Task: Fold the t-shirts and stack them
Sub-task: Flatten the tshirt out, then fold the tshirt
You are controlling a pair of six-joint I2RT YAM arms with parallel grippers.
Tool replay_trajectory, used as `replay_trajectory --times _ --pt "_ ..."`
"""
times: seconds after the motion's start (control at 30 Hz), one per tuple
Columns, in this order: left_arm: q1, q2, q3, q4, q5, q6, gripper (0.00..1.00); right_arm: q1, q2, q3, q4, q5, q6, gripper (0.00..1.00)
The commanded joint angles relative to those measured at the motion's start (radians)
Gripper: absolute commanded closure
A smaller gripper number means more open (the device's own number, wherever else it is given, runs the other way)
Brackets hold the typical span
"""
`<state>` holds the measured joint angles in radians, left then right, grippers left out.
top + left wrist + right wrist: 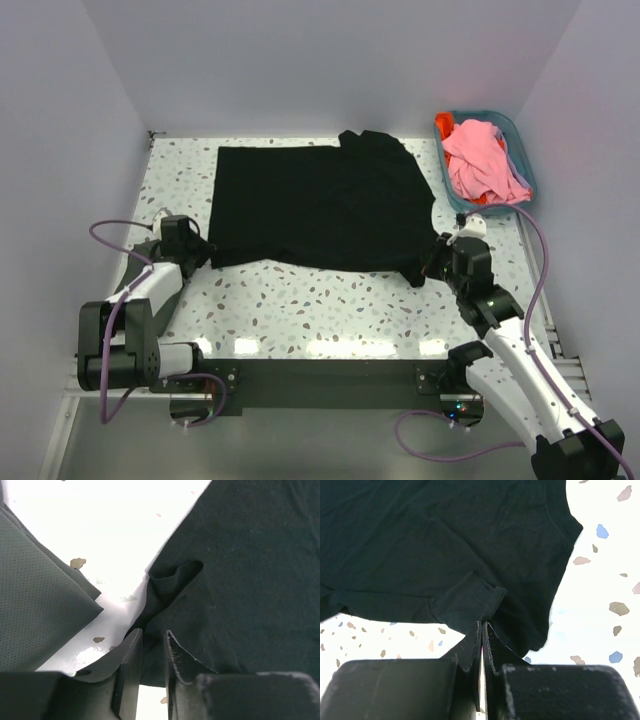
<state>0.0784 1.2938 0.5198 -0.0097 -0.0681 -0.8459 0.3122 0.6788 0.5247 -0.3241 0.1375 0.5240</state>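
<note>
At desk centre: black t-shirt spread flat on the speckled desk, one layer thick except for a rumpled bump at its far right corner.

Lie of it: straight edge on the left looks like the hem, and the lumps at the two right corners look like sleeves. So my reading is collar end toward the right and long axis running left-right across the desk. Not certain; no neckline is visible.

Left fingers: at the near-left corner, narrowly apart, with a pucker of the shirt's edge bunched at the mouth of the gap. Can't tell whether they are clamped on it.

Right fingers: at the near-right corner, pressed together, pinching a small fold of the shirt's edge.

Handling, as I judge it: light, limp knit with no stiffness, so it will sag and drape from any held point and drag on the desk rather than slide cleanly. Not fragile. Doubled edges and corners give the surest bite; both near corners need taking together so the near edge lifts level.

Far right corner: teal basket holding a pink t-shirt heaped over an orange-red one, both unfolded.
</note>
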Motion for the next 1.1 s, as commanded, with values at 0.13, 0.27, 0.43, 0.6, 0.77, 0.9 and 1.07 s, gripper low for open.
replay_trajectory --times 0.13,0.27,0.43,0.6,0.77,0.9,1.07 --pt "0.008 0.002 0.036 0.042 0.022 0.007 0.85 -0.005 -0.002 0.001 0.037 -0.007 0.005 1.00" --pt "0.008 -0.011 0.042 0.025 0.025 0.008 0.91 -0.005 -0.004 0.020 0.025 0.002 0.001 1.00" --pt "0.008 -0.050 0.055 -0.041 0.027 0.005 1.00 -0.005 -0.012 0.040 0.011 0.022 -0.005 1.00" --pt "0.008 -0.128 0.063 -0.127 0.018 -0.008 1.00 -0.005 -0.027 0.078 -0.015 0.050 -0.016 1.00" --pt "0.009 -0.209 0.078 -0.220 -0.010 -0.018 1.00 -0.004 -0.053 0.116 -0.036 0.073 -0.030 1.00" --pt "0.009 -0.258 0.082 -0.298 -0.032 -0.025 1.00 -0.005 -0.082 0.127 -0.050 0.091 -0.041 1.00" --pt "0.011 -0.323 0.105 -0.374 -0.070 -0.028 1.00 -0.004 -0.119 0.139 -0.067 0.108 -0.053 1.00"
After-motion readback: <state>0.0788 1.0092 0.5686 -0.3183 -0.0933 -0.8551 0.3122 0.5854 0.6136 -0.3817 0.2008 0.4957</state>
